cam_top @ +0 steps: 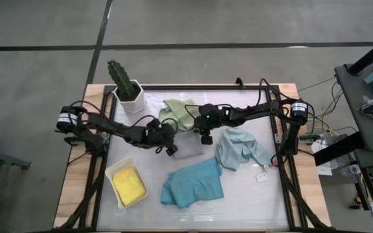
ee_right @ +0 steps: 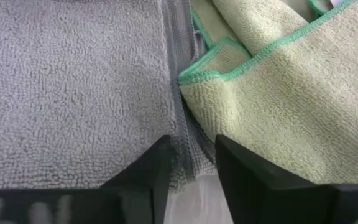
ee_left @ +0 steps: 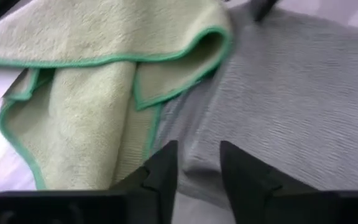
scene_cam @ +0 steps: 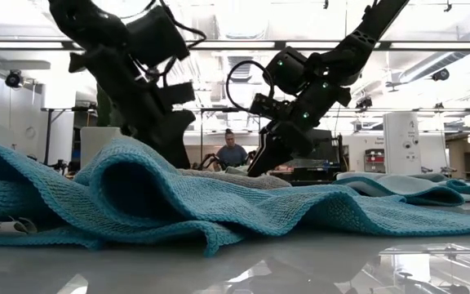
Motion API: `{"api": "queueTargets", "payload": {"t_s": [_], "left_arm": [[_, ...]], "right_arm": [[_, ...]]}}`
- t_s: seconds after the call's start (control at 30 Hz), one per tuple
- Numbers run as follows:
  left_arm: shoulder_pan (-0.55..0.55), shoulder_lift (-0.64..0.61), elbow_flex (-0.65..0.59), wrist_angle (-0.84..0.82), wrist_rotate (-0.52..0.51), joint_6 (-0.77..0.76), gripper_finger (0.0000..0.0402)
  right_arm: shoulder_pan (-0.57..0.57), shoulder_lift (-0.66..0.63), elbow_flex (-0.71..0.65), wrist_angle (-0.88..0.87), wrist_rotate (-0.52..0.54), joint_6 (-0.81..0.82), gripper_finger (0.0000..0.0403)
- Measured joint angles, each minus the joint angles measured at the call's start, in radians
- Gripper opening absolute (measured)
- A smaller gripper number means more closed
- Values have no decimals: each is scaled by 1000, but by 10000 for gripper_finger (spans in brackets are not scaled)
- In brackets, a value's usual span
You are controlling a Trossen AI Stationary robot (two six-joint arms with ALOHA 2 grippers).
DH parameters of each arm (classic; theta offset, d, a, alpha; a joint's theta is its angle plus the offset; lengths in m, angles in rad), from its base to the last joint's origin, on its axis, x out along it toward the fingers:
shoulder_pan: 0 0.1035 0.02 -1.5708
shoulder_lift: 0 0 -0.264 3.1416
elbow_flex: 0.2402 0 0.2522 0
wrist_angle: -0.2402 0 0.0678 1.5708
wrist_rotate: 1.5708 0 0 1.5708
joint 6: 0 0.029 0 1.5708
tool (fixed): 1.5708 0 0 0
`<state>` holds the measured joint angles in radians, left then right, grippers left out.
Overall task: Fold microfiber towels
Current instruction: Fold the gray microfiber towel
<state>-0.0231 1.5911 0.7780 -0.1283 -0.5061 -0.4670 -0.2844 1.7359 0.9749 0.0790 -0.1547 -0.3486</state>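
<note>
A folded grey towel (cam_top: pixel 186 153) lies flat mid-table. Its far edge touches a crumpled sage green towel (cam_top: pixel 179 113) with a green hem. My left gripper (ee_left: pixel 197 146) stands open at the grey towel's left end, just above the grey towel's edge (ee_left: pixel 194 168), pointing slantwise down. My right gripper (ee_right: pixel 191 140) stands open at the towel's far right corner, with the grey hem (ee_right: pixel 182 118) running between its fingers. Nearer lies a teal towel (cam_top: pixel 193 182), and to the right of the grey one a pale blue towel (cam_top: pixel 238 147), both rumpled. A yellow towel (cam_top: pixel 129 186) lies in the white tray (cam_top: pixel 112 173).
A cactus in a white pot (cam_top: pixel 127 90) stands at the far left corner. A small white tag (cam_top: pixel 262 175) lies near the pale blue towel. The teal towel (scene_cam: pixel 178 204) fills the front of the low view. A person (scene_cam: pixel 232 153) sits in the room beyond.
</note>
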Motion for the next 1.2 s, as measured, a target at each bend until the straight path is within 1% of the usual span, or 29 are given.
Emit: {"api": "queueTargets", "payload": {"t_s": [0.17,0.23,0.33,0.4,0.5,0.7,0.73,0.93,1.13,1.2], "left_arm": [[25,51,0,36,5,-23,161],[24,68,3,49,35,-1,169],[24,89,11,52,62,8,166],[24,91,11,50,65,9,154],[23,90,11,53,66,12,121],[23,74,11,58,68,57,20],[23,72,11,60,68,59,10],[23,44,12,68,57,63,2],[25,22,37,73,-26,100,2],[32,20,38,66,-31,112,2]], "right_arm": [[0,0,0,0,0,8,148],[0,0,0,0,0,7,155],[0,0,0,0,0,7,163],[0,0,0,0,0,7,167],[0,0,0,0,0,7,172],[0,0,0,0,0,5,171],[0,0,0,-1,0,5,171],[0,0,0,-1,0,-4,173],[0,0,-1,-4,-1,-4,173],[0,0,-1,-8,0,-4,175]]}}
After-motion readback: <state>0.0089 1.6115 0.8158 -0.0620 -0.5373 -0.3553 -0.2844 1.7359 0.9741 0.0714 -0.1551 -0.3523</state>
